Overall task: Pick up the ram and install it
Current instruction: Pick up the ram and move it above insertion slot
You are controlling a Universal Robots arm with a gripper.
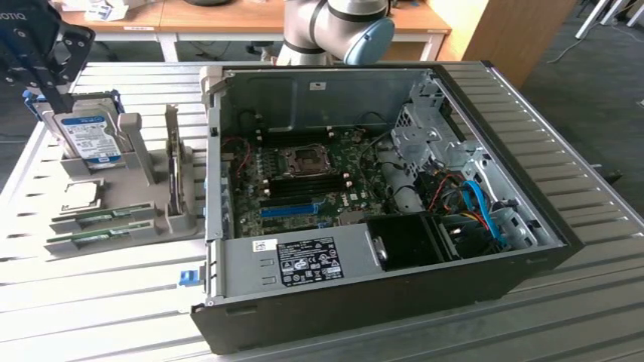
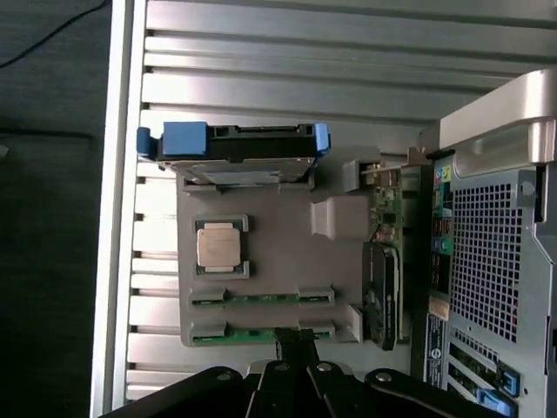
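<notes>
Two ram sticks (image 1: 101, 218) lie side by side in a grey tray (image 2: 278, 252), long axes running left-right across the exterior view; the gripper (image 2: 296, 340), clenched and empty, hangs above them.

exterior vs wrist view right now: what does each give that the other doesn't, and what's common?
Exterior view: the inside of the open case, with the motherboard, CPU socket and long blue slot.
Wrist view: the case's perforated rear panel.
Both: the grey holder with the hard drive and two ram sticks, plus the gripper, shut, over the holder.
</notes>
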